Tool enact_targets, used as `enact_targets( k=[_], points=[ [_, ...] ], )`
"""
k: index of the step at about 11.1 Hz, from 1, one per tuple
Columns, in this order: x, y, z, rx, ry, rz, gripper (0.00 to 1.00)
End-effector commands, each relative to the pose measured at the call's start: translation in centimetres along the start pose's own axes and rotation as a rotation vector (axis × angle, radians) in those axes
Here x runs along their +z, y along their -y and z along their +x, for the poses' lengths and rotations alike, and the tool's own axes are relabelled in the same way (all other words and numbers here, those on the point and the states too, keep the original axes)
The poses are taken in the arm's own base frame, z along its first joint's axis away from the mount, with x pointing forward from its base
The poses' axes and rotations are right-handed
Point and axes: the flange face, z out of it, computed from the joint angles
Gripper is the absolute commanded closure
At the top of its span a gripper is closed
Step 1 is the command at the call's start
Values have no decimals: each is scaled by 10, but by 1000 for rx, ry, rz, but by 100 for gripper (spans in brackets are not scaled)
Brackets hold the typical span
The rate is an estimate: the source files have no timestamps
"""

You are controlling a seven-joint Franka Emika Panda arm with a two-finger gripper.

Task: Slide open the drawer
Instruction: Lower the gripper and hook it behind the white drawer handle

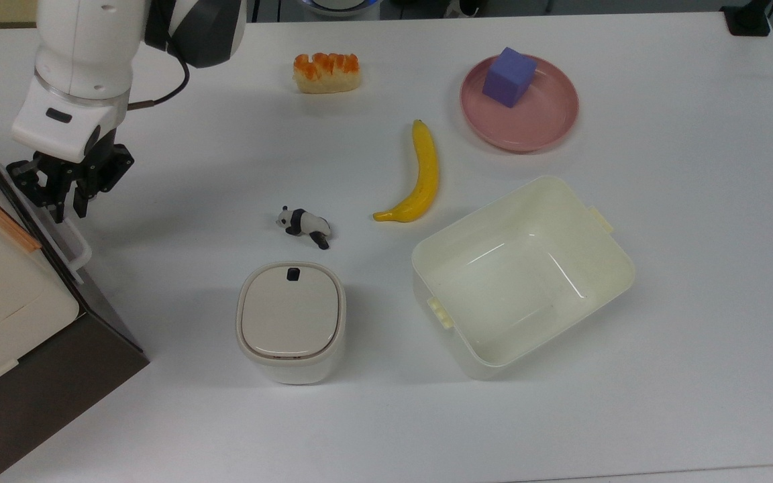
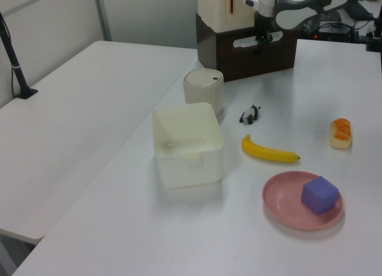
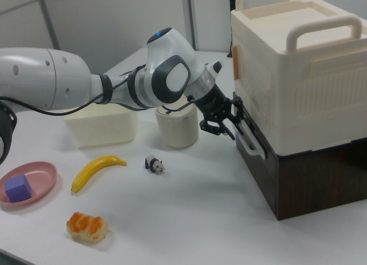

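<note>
Drawer (image 3: pixel 261 176) looks totally closed so far, the gripper (image 1: pixel 64 191) is just closing its fingers on the white handle (image 3: pixel 250 143), so the whole pull is left.

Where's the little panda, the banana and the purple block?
panda (image 1: pixel 303 223), top view, its body.
banana (image 1: pixel 424 172), top view, middle of its curve.
purple block (image 1: pixel 509 76), top view, its top face.

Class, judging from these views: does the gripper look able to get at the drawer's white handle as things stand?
Probably yes. The gripper is already at the upper end of the drawer's white handle, and nothing stands between them.
</note>
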Motion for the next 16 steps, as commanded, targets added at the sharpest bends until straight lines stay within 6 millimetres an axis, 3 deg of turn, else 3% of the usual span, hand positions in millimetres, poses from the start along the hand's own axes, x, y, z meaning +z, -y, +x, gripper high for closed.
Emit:
enact_targets(
  k=[1, 3, 6, 7, 11, 16],
  points=[
    [4, -5, -5, 19, 26, -12, 73],
    [13, -2, -4, 14, 34, -3, 73],
    [13, -2, -5, 14, 35, -4, 96],
    [13, -3, -5, 15, 33, -4, 99],
    [3, 0, -7, 13, 28, -5, 99],
    [-18, 35, -9, -22, 17, 33, 98]
  ],
)
